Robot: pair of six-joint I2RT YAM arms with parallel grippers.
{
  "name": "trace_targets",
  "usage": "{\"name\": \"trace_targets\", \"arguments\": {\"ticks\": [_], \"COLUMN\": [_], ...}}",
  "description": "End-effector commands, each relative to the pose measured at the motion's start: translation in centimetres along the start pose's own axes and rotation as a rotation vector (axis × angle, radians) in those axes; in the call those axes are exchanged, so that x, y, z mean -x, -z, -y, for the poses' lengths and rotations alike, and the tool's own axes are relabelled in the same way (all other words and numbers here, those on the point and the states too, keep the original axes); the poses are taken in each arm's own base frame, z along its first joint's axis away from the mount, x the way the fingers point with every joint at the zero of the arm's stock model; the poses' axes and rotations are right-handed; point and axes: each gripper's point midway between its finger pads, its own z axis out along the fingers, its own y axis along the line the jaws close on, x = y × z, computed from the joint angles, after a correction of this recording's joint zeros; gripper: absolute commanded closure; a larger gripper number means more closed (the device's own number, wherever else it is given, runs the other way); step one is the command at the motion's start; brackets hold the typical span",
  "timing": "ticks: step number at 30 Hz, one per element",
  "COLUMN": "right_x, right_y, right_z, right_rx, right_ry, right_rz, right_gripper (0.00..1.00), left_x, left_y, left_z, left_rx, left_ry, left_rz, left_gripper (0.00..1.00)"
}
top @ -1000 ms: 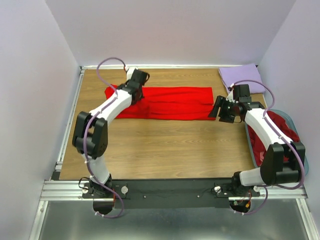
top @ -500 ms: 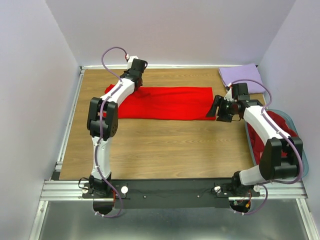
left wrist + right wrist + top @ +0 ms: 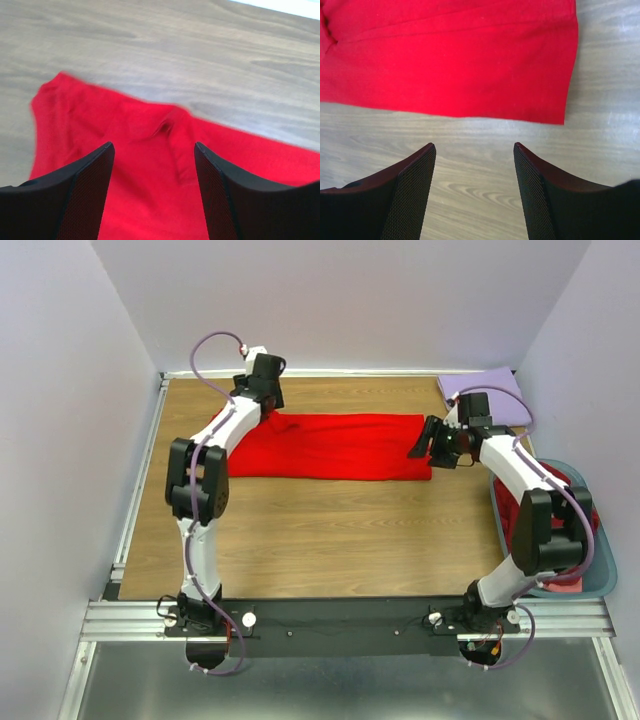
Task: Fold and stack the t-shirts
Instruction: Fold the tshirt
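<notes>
Top view alone shows folded lavender t-shirt past right end of red t-shirt, and teal plastic basket off its near right, darker red cloth heaped inside. Left wrist alone shows puckered collar; left tool released, spread wide above it, gripping nothing. Right wrist alone shows straight hem corner on wood-grain bench; right tool released too, just off red t-shirt's right end. Soft smooth cloth, folded into long flat band on bench.
</notes>
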Motion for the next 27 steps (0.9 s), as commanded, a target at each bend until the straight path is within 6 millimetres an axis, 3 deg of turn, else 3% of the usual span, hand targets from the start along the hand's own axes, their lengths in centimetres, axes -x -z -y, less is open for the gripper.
{"name": "trace_targets", "arguments": {"ticks": [1, 2, 4, 6, 8, 9, 10, 11, 14, 17, 20, 21, 22, 23, 24, 25, 27], "right_x": [1.8, 2.0, 2.5, 2.5, 2.6, 2.5, 2.8, 2.4, 2.5, 1.0, -0.2, -1.5, -2.2, -3.2, -3.2, -5.0, -5.8], "right_y": [-1.5, -1.8, -2.7, -4.3, -5.2, -5.6, -5.9, -6.6, -7.5, -8.8, -9.4, -9.5, -9.3, -8.5, -8.5, -8.1, -6.8], "right_z": [-0.5, -0.5, -0.9, -0.8, -0.7, -0.6, -0.5, -0.3, 0.2, 1.6, 3.3, 4.3, 4.4, 6.1, 6.0, 7.1, 7.6], "right_rx": [0.019, 0.023, 0.049, 0.069, 0.078, 0.081, 0.085, 0.091, 0.108, 0.108, 0.083, 0.060, 0.054, 0.031, 0.032, 0.009, 0.007], "right_ry": [-0.018, -0.022, -0.031, -0.062, -0.075, -0.080, -0.090, -0.100, -0.131, -0.192, -0.256, -0.289, -0.322, -0.379, -0.390, -0.426, -0.457], "right_rz": [0.044, 0.049, 0.064, 0.048, 0.046, 0.041, 0.049, 0.029, 0.035, -0.002, -0.021, -0.042, -0.055, -0.062, -0.063, -0.084, -0.082], "right_gripper": [0.30, 0.30, 0.32, 0.36, 0.39, 0.42, 0.44, 0.47, 0.51, 0.52, 0.52, 0.52, 0.52, 0.53, 0.53, 0.53, 0.52], "left_x": [6.3, 4.9, 3.0, 0.1, -2.3, -4.7, -5.5, -7.6, -9.1, -11.0, -12.9, -14.4, -15.1, -16.4, -17.4, -17.7, -19.5], "left_y": [6.9, 6.3, 7.4, 7.4, 6.8, 6.2, 5.6, 5.0, 3.7, 2.2, 2.1, 2.1, 2.2, 2.4, 2.8, 2.9, 4.1], "left_z": [-2.2, -2.5, -3.9, -5.5, -6.6, -7.2, -8.2, -9.0, -10.8, -12.3, -12.9, -13.5, -13.7, -14.1, -13.9, -14.7, -15.0], "left_rx": [-0.052, -0.040, -0.032, -0.028, -0.018, -0.018, 0.000, 0.012, 0.033, 0.077, 0.096, 0.107, 0.109, 0.097, 0.084, 0.086, 0.065], "left_ry": [0.130, 0.127, 0.161, 0.185, 0.194, 0.191, 0.210, 0.211, 0.239, 0.257, 0.273, 0.288, 0.294, 0.309, 0.309, 0.338, 0.363], "left_rz": [0.147, 0.121, 0.099, 0.057, 0.002, -0.057, -0.077, -0.122, -0.152, -0.206, -0.259, -0.302, -0.321, -0.358, -0.383, -0.387, -0.417], "left_gripper": [0.27, 0.28, 0.32, 0.44, 0.55, 0.58, 0.60, 0.65, 0.68, 0.73, 0.75, 0.75, 0.75, 0.77, 0.78, 0.78, 0.79]}}
